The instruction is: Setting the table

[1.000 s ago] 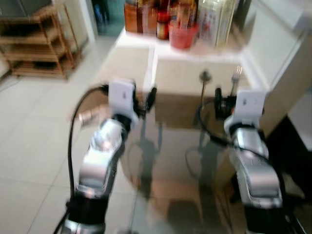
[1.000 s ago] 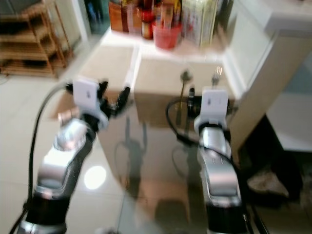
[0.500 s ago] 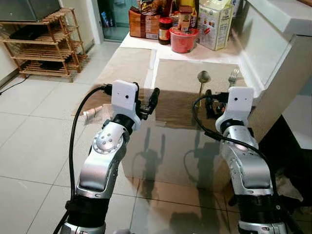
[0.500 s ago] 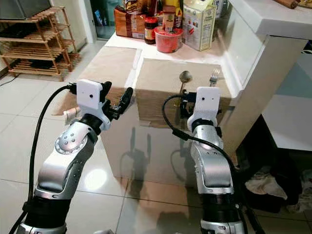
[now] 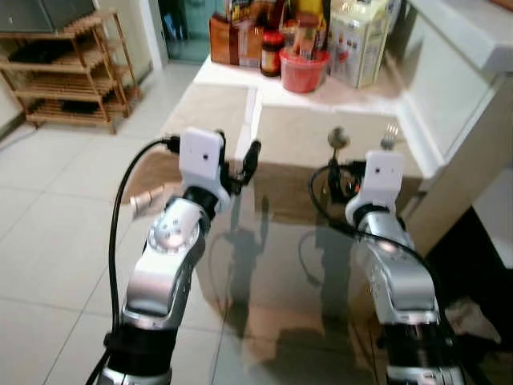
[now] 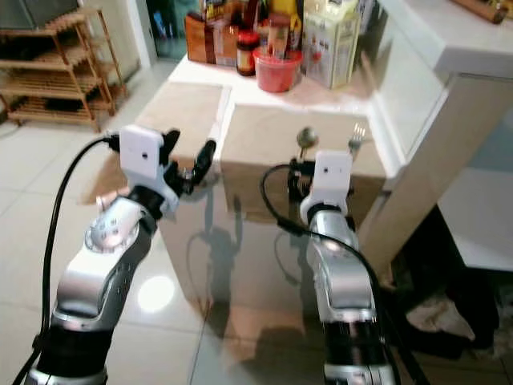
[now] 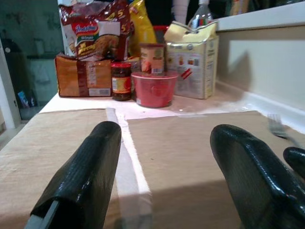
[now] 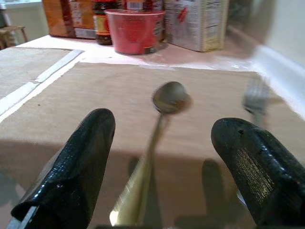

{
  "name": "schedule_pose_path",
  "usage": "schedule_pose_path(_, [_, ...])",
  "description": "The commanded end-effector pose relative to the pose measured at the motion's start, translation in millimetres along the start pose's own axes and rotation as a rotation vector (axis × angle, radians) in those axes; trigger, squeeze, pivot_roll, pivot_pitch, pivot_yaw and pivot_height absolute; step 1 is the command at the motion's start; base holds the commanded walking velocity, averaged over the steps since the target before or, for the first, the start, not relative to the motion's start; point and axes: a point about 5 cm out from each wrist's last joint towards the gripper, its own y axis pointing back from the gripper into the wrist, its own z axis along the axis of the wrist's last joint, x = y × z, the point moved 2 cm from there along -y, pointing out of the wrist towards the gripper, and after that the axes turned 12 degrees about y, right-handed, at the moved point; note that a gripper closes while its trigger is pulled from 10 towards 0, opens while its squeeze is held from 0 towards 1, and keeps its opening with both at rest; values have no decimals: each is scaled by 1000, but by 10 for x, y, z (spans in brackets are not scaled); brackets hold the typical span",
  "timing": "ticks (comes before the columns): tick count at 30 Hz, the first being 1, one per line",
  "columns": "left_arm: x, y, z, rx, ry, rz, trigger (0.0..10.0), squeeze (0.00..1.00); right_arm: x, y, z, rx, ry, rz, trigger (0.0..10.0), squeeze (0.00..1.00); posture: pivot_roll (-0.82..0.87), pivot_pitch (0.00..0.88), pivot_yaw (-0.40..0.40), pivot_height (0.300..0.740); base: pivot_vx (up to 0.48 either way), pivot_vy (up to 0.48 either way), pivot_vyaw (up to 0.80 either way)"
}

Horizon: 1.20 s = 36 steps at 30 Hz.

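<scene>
As the right arm has edged inward, right gripper (image 8: 159,167) hovers spread astride the spoon (image 8: 157,124) on the placemat (image 5: 296,136); fork (image 8: 255,98) beside. Left gripper (image 7: 167,181) spread, empty. Pickup probably imminent.

Plenty of open placemat (image 8: 95,95) around the spoon (image 8: 162,107) and fork (image 8: 255,98). Red bowl (image 8: 135,31), jars (image 7: 121,80) and carton (image 7: 193,67) crowded the back; a white wall (image 6: 417,80) boxed in the right.

Both silver arms reach forward, side by side. The left tool (image 7: 162,176) has its fingers spread wide and holds nothing; the right tool (image 8: 162,171) likewise gapes, empty.
</scene>
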Motion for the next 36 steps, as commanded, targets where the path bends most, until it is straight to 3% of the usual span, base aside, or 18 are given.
schedule_pose_path(1, [-9, 16, 17, -4, 10, -1, 10000, 0, 1, 25, 51, -27, 18, -1, 10000, 0, 105, 0, -8, 740, 244, 0, 0])
schedule_pose_path(17, [-12, 10, 14, -5, 32, 11, 10000, 0, 28, 49, 133, -51, 14, 7, 10000, 0, 99, 0, -9, 740, 0, 0, 0])
schedule_pose_path(23, [-13, 16, 16, -3, 31, 9, 10000, 0, 33, 44, 68, -8, -51, 6, 10000, 0, 102, 0, -5, 740, 0, 0, 0])
schedule_pose_path(36, [-6, 42, 31, 2, 18, -1, 10000, 0, 28, -2, -90, 69, -71, -2, 10000, 0, 116, 0, -3, 740, 0, 0, 0])
